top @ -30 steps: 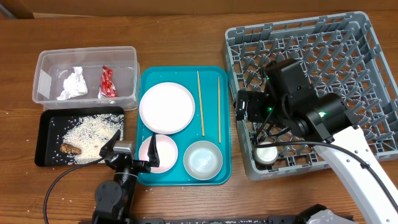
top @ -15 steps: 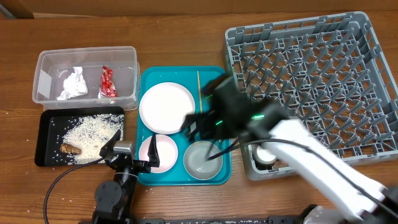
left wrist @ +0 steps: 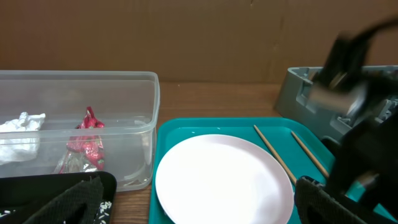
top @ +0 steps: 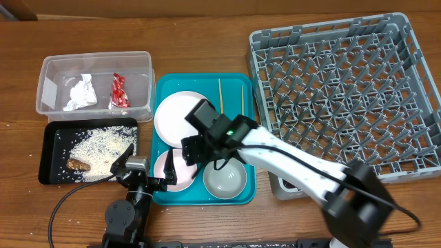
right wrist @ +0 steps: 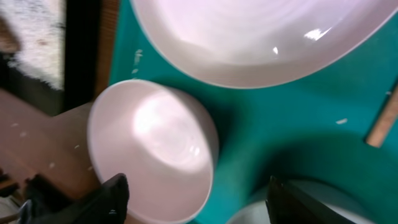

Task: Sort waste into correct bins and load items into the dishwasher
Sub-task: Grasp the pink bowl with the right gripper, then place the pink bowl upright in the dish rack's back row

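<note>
Small pale bowl [right wrist: 152, 146]: located just beneath right gripper [right wrist: 196, 190], fingers spread, nothing held; left gripper [top: 142, 172], likewise spread, noted beside teal tray [top: 162, 86] edge

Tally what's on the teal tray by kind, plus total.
plate: 1
bowls: 2
chopsticks: 2
Total: 5
</note>
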`<state>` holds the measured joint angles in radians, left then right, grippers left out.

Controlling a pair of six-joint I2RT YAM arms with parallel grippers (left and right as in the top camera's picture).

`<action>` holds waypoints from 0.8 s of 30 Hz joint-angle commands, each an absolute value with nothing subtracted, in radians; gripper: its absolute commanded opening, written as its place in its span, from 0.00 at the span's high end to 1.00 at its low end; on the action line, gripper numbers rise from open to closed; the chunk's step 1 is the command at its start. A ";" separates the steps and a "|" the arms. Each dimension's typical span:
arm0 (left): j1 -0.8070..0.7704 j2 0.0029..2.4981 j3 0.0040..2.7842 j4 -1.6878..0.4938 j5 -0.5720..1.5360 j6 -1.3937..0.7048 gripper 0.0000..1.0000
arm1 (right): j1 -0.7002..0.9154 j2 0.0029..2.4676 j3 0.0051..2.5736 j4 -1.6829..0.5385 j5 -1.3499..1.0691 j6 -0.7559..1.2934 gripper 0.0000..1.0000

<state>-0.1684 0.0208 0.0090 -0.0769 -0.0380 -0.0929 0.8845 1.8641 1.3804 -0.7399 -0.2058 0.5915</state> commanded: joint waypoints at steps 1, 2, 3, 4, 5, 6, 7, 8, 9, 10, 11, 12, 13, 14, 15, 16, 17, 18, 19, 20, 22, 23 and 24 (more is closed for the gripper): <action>-0.163 0.019 0.005 -0.074 -0.032 -0.067 0.00 | 0.888 1.911 1.394 -0.709 -0.187 0.622 0.36; -0.163 0.019 0.006 -0.075 -0.032 -0.067 0.00 | 0.889 1.930 1.394 -0.705 -0.188 0.635 0.40; -0.163 0.019 0.005 -0.074 -0.032 -0.067 0.00 | 0.890 1.941 1.394 -0.705 -0.188 0.638 0.44; -0.163 0.019 0.005 -0.074 -0.032 -0.067 0.00 | 0.891 1.951 1.394 -0.705 -0.189 0.642 0.46; -0.163 0.019 0.005 -0.074 -0.032 -0.067 0.00 | 0.891 1.964 1.394 -0.705 -0.192 0.650 0.47; -0.163 0.019 0.005 -0.074 -0.032 -0.067 0.00 | 0.891 1.982 1.394 -0.704 -0.203 0.660 0.59; -0.163 0.019 0.005 -0.074 -0.032 -0.067 0.00 | 0.891 1.996 1.394 -0.703 -0.215 0.660 0.67; -0.163 0.019 0.005 -0.074 -0.032 -0.067 0.00 | 0.891 2.003 1.394 -0.702 -0.223 0.660 0.68; -0.163 0.019 0.005 -0.074 -0.032 -0.067 0.00 | 0.891 2.005 1.394 -0.700 -0.231 0.659 0.71; -0.163 0.019 0.006 -0.075 -0.032 -0.067 0.00 | 0.888 2.004 1.395 -0.695 -0.229 0.659 0.76; -0.163 0.019 0.005 -0.074 -0.032 -0.067 0.00 | 0.887 1.999 1.398 -0.695 -0.229 0.659 0.82; -0.163 0.019 0.006 -0.074 -0.032 -0.067 0.00 | 0.881 1.992 1.406 -0.697 -0.229 0.658 0.87; -0.163 0.019 0.005 -0.074 -0.032 -0.067 0.00 | 0.878 1.986 1.409 -0.697 -0.229 0.655 0.88; -0.163 0.019 0.005 -0.074 -0.032 -0.067 0.00 | 0.870 1.972 1.414 -0.696 -0.226 0.655 0.93; -0.163 0.019 0.005 -0.074 -0.032 -0.067 0.00 | 0.864 1.961 1.420 -0.697 -0.225 0.655 0.96; -0.163 0.019 0.005 -0.074 -0.032 -0.067 0.00 | 0.856 1.944 1.425 -0.697 -0.225 0.655 0.96; -0.163 0.019 0.005 -0.074 -0.032 -0.067 0.00 | 0.847 1.921 1.430 -0.698 -0.220 0.654 0.96; -0.163 0.019 0.005 -0.074 -0.032 -0.067 0.00 | 0.838 1.893 1.437 -0.706 -0.199 0.654 0.96; -0.163 0.019 0.005 -0.074 -0.032 -0.067 0.00 | 0.833 1.875 1.444 -0.717 -0.178 0.654 0.96; -0.163 0.019 0.006 -0.074 -0.032 -0.067 0.00 | 0.825 1.847 1.458 -0.744 -0.137 0.654 0.96; -0.163 0.019 0.006 -0.075 -0.032 -0.067 0.00 | 0.806 1.786 1.495 -0.824 -0.020 0.638 0.96; -0.163 0.019 0.005 -0.075 -0.032 -0.067 0.00 | 0.800 1.763 1.507 -0.854 0.028 0.630 0.96; -0.163 0.019 0.005 -0.074 -0.032 -0.067 0.00 | 0.789 1.730 1.524 -0.899 0.115 0.628 0.96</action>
<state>-0.1684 0.0208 0.0090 -0.0769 -0.0380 -0.0929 0.8154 1.8648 1.4490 -0.8406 -0.1028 0.6483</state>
